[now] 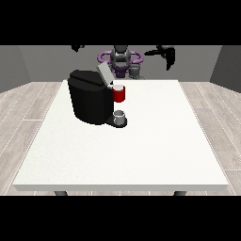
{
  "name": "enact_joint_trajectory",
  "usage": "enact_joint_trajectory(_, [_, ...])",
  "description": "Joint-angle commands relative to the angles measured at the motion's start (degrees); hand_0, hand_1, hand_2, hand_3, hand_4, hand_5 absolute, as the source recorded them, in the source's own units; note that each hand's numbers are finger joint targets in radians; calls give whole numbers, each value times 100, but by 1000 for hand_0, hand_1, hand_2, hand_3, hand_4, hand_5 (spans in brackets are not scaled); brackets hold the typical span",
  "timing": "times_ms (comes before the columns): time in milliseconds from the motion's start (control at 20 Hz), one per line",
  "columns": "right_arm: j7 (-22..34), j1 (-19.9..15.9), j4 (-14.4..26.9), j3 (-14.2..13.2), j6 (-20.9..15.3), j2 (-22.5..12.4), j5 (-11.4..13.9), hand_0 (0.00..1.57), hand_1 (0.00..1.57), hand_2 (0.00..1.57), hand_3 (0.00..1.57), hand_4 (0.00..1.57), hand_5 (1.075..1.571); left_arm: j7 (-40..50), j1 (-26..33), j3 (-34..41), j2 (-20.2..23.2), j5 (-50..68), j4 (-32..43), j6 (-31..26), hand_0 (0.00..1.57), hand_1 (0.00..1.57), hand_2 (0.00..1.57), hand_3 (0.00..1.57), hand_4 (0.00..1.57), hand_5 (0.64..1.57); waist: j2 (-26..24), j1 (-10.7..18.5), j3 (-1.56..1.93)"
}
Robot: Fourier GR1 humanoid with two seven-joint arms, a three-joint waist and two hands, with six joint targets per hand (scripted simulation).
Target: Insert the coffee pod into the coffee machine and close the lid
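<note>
The black coffee machine [89, 101] stands on the white table [141, 150], left of the middle. Its grey lid [104, 73] is tilted up and open. On its right side is the red pod holder [119, 95], with a pale round top [118, 87] showing in it; I cannot tell whether that is the pod. A grey cup [120, 117] rests on the machine's base below. The hand at the view's right [165, 52] is raised high behind the table with straight fingers, holding nothing. The hand at the view's left [76, 47] is also raised, small and partly cut off.
The robot's torso [121, 59] is behind the table's far edge. A small grey object [135, 70] shows beside it. Wide bare tabletop lies in front of and to the right of the machine.
</note>
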Motion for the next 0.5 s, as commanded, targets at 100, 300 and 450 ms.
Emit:
enact_joint_trajectory(100, [277, -484, 190, 215, -215, 73, 396, 0, 0, 0, 0, 238, 1571, 418, 295, -86, -369, 417, -481, -216, 0, 0, 0, 0, 140, 1571, 15, 505, 2])
enact_joint_trajectory(300, [266, -406, 106, 127, 228, -96, 204, 0, 0, 0, 0, 0, 1571, 431, 943, -138, -135, 654, -1157, -314, 0, 0, 0, 0, 0, 1571, 100, 309, 2])
enact_joint_trajectory(450, [260, -572, 472, 90, 192, 26, 207, 0, 0, 0, 0, 0, 1571, 620, 1183, -529, -378, 857, -1629, -344, 0, 0, 0, 0, 222, 1571, 149, 474, 3])
